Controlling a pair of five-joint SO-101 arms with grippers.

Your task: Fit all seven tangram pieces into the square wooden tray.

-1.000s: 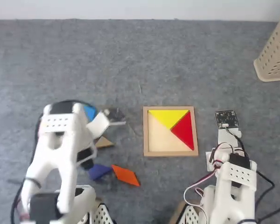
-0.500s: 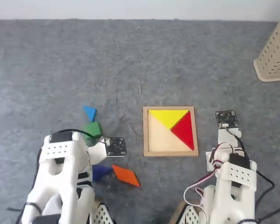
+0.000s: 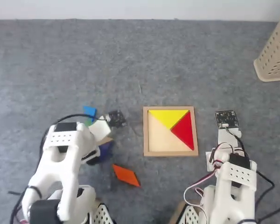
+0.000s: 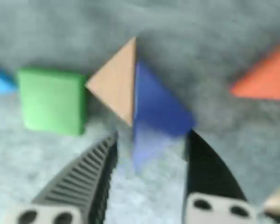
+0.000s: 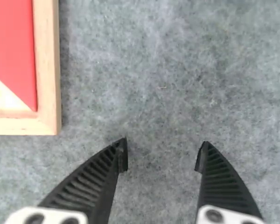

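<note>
My left gripper [image 4: 151,140] hangs left of the tray [image 3: 145,135], its fingers [image 4: 91,175] spread, with the near end of the dark blue triangle [image 4: 156,105] between them. That triangle now lies edge to edge with the tan triangle [image 4: 116,86]. Half a second ago it lay right beside the orange piece [image 3: 126,175], which has not moved. The green square [image 4: 51,100] sits just beyond the tan triangle, farther from the tray, and the light blue piece [image 3: 89,112] is beyond that. Since then the left arm has swung over most of the green square. Inside the tray, the yellow triangle [image 3: 168,117] and red triangle [image 3: 185,129] lie touching. My right gripper [image 5: 163,147] has stayed just right of the tray's corner, fingers apart over the counter [image 5: 177,70].
</note>
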